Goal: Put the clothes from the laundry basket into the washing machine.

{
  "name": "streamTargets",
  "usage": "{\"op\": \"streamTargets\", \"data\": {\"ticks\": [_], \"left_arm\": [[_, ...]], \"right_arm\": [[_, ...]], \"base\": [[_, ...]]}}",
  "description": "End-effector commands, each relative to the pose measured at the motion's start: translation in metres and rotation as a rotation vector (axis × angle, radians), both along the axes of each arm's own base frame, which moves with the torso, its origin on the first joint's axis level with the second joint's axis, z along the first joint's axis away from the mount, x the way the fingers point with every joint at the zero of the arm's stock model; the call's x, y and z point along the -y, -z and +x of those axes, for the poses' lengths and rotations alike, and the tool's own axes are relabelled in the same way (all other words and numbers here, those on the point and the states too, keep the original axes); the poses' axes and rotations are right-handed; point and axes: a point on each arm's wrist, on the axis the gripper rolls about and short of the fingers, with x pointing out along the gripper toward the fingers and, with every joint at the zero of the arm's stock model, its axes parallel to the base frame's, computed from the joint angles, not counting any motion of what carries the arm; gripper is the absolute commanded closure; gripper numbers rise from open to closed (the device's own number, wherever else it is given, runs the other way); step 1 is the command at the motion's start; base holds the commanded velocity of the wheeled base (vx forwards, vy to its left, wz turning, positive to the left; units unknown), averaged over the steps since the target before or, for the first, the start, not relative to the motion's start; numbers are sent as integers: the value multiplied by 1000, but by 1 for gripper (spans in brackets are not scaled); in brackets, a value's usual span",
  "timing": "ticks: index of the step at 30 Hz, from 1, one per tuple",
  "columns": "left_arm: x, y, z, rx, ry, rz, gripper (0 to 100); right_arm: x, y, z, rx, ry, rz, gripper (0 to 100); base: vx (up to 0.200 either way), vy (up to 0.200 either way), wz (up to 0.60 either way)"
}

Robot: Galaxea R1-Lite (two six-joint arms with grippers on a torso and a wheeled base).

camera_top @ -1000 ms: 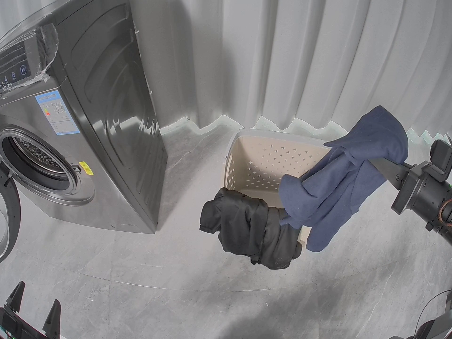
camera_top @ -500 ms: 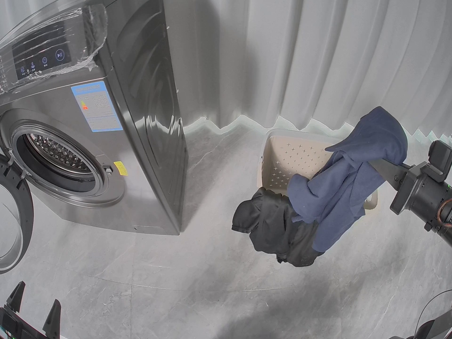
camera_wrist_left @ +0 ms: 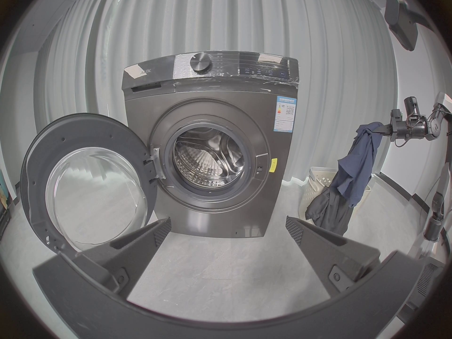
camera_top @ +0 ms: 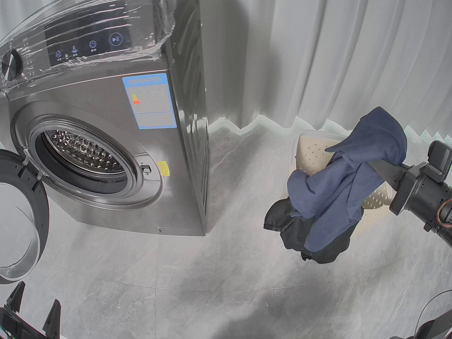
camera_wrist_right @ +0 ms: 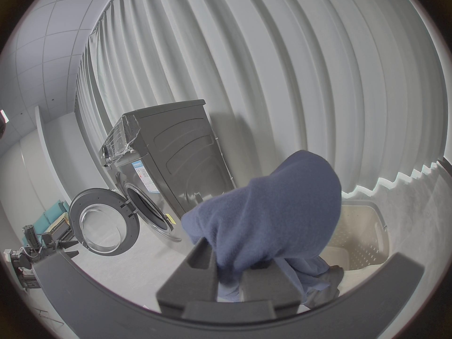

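Right gripper [camera_wrist_right: 230,271] has its fingers pinching the blue garment [camera_top: 346,184], holding it up over the laundry basket [camera_top: 310,149] on the floor by the curtain [camera_top: 301,48]. The black garment [camera_top: 292,224] flops over the basket's rim. The washing machine [camera_top: 183,118] has its door [camera_top: 19,222] wide open, and the left gripper [camera_wrist_left: 226,222] faces it, fingers spread.

A white pleated curtain [camera_top: 320,48] closes the back of the room, from 12 o'clock to 3 o'clock in the head view, and it hangs down to the floor. Along its wavy hem [camera_top: 245,124] runs a thin line of brighter light. The floor [camera_top: 212,288], from 4 to 8 o'clock, is of large pale grey tiles with a marble pattern and fine joints, and it shines softly. The right wrist view shows a ceiling [camera_wrist_right: 42,34] of square panels, a plain white wall [camera_wrist_right: 52,156] and, far off, what looks like a teal sofa [camera_wrist_right: 49,211].
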Motion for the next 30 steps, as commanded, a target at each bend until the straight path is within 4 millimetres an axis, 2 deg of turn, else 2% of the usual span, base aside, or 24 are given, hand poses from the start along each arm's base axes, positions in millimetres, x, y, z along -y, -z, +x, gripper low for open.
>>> {"op": "streamTargets", "data": {"ticks": [1, 20, 26, 30], "left_arm": [[0, 5, 0, 2, 0, 0, 0], [0, 5, 0, 4, 0, -1, 0], [0, 5, 0, 2, 0, 0, 0], [0, 5, 0, 2, 0, 0, 0]], "right_arm": [[-1, 0, 0, -1, -3, -1, 100], [-1, 1, 0, -4, -4, 1, 100], [-1, 1, 0, -4, -4, 2, 100], [-1, 1, 1, -7, -2, 2, 100]], "base": [[0, 0, 0], [-189, 0, 0], [0, 0, 0], [0, 200, 0]]}}
